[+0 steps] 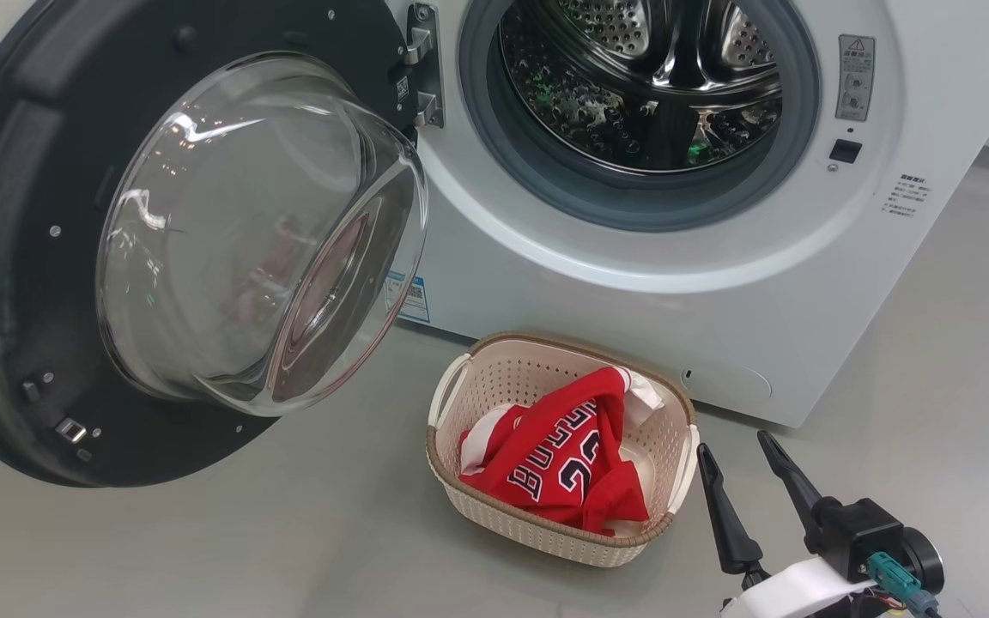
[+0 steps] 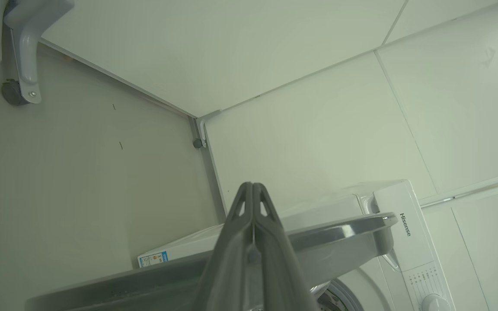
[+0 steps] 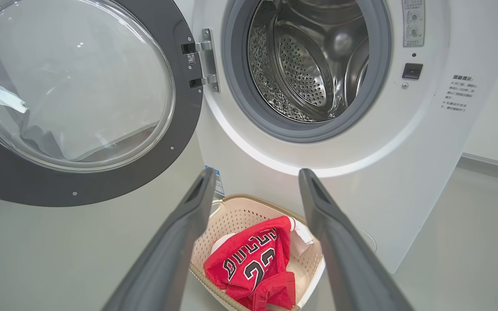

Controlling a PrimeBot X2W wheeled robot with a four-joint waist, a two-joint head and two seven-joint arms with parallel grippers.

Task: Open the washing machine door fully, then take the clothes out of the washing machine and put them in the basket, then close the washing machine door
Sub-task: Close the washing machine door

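While the washing machine door (image 1: 254,240) stands swung wide to the left, the washing machine (image 1: 632,283) shows its perforated steel drum (image 1: 649,77). Red jersey (image 1: 563,463), white trim, lies crumpled in the cream basket (image 1: 546,532) on the floor (image 1: 203,549), just in front of the washer. Right gripper (image 1: 734,442): fingers spread, holding nothing, just beside the basket's right handle. Left gripper (image 2: 252,186): fingers pressed together, by the door's rim; can't tell if touching.

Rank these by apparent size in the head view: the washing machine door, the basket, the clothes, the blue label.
1. washing machine door, nearer the camera, so enlarged
2. basket
3. clothes, lying inside it
4. blue label, partly behind the door
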